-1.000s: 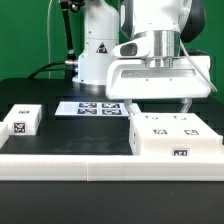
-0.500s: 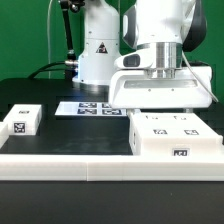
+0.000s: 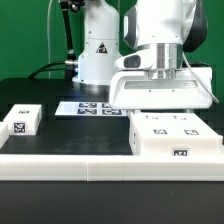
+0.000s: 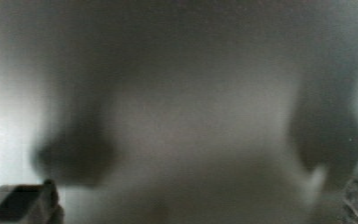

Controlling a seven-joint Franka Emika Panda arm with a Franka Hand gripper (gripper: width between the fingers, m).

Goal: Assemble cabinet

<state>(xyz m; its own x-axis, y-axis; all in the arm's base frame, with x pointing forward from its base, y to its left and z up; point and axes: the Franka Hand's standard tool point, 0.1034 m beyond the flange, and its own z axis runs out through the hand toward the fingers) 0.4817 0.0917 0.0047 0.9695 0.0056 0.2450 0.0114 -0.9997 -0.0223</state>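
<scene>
The cabinet, a big white tagged box, lies at the exterior view's right against the front rail. My gripper hangs low right over its far top edge, and two finger stubs show behind the box. In the wrist view a blurred pale surface fills the picture. My gripper shows there only as two dark blurred fingers standing far apart, with nothing seen gripped. A smaller white tagged block lies alone at the exterior view's left.
The marker board lies flat at the middle back, in front of the arm's white base. A long white rail runs along the table's front edge. The table top is black.
The hand has come down a little and slid slightly over the cabinet since a second ago. It has stayed still for the last half second. The cabinet and the small block have not moved.
</scene>
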